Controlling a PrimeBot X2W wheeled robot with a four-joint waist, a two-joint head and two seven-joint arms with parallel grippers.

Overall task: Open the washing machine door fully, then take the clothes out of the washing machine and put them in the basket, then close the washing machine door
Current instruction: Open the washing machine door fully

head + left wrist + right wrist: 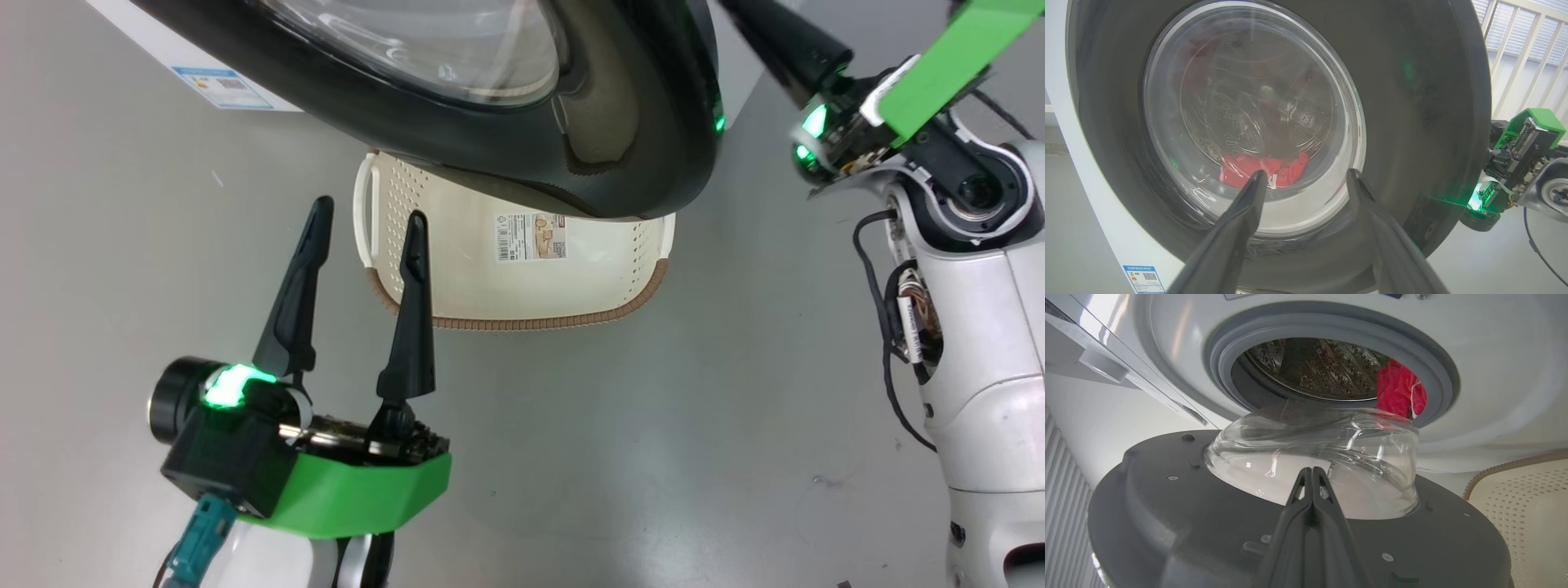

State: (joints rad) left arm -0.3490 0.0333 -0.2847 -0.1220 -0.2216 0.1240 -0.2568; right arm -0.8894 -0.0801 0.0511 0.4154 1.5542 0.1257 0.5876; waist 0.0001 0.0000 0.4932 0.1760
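The washing machine door (pixel 522 155) stands partly open, its black rim and glass window hanging over the basket (pixel 457 286). My left gripper (pixel 370 211) is open and empty in front of the door's outer face (pixel 1412 122). Through the glass the red clothes (pixel 1261 169) lie low in the drum, just beyond the left gripper (pixel 1306 174). My right gripper (pixel 1311 470) is shut with nothing in it, pointing along the door's grey inner side (pixel 1167 514) toward the glass bowl (pixel 1314 457). Behind it the washing machine (pixel 1494 375) shows its gasket, drum and clothes (pixel 1400 392).
The cream basket (pixel 1527 506) sits on the grey floor right under the door, a paper label on its floor. My right arm (pixel 971 269) rises at the right of the head view. White railings (pixel 1527 41) stand behind the machine's side.
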